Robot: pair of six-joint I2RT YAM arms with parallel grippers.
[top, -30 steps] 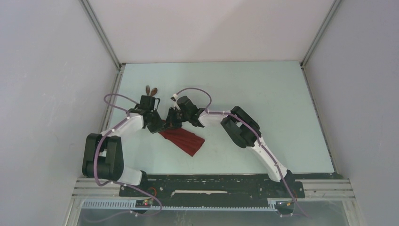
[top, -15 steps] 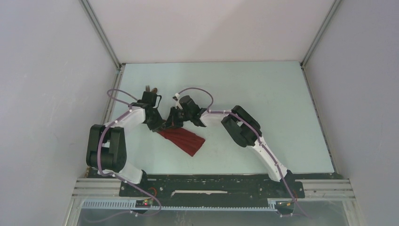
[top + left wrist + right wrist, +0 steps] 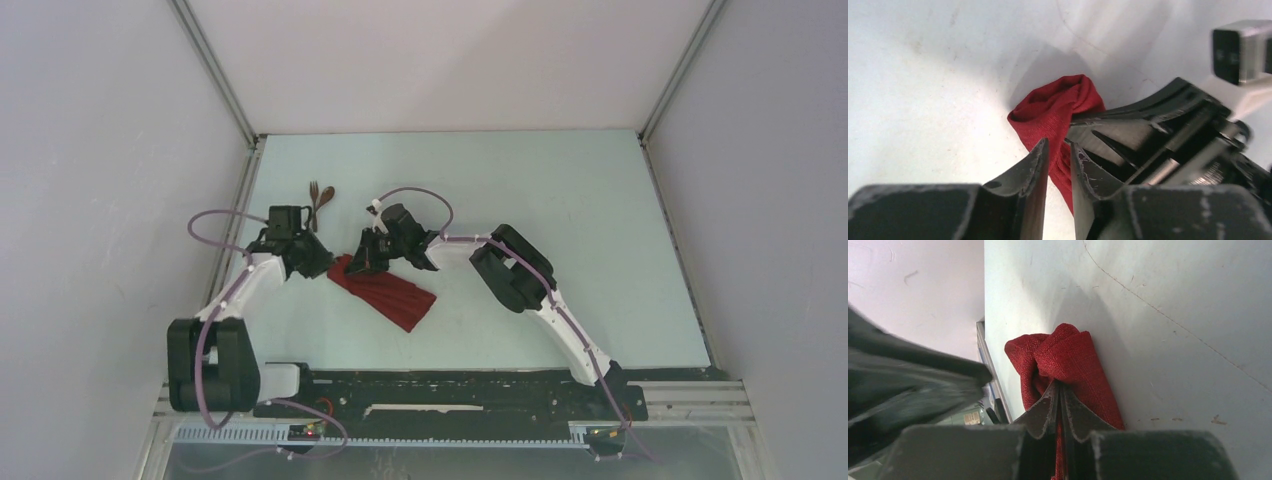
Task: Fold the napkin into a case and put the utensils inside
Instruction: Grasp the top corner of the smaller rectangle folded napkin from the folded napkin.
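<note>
Nearest the arm bases lies the napkin (image 3: 388, 294), and it's no flat sheet now: it's gathered into a narrow, pleated red strip running diagonally across the table (image 3: 560, 200), near end toward the centre, far end up and to the left. So the folding looks largely done, though that far end is bunched into a rounded lump rather than a tidy mouth.

Up at that far end, the action. The right gripper (image 3: 1060, 390) has its fingers pressed together on a fold of the cloth, red fabric pinched right in the seam between them. The left gripper (image 3: 1058, 145) sits just beside the same end, fingers a narrow slit apart with red showing through; whether it's pinching cloth or merely poised over it, I can't tell.

Farther back, the utensils (image 3: 320, 193) lie side by side on the bare table, near the napkin's far end but clear of it, and neither arm touches them.

My read: case mostly formed, opening not yet ready, and the whole loading step to come. Both utensils have to be picked up and slid in.
</note>
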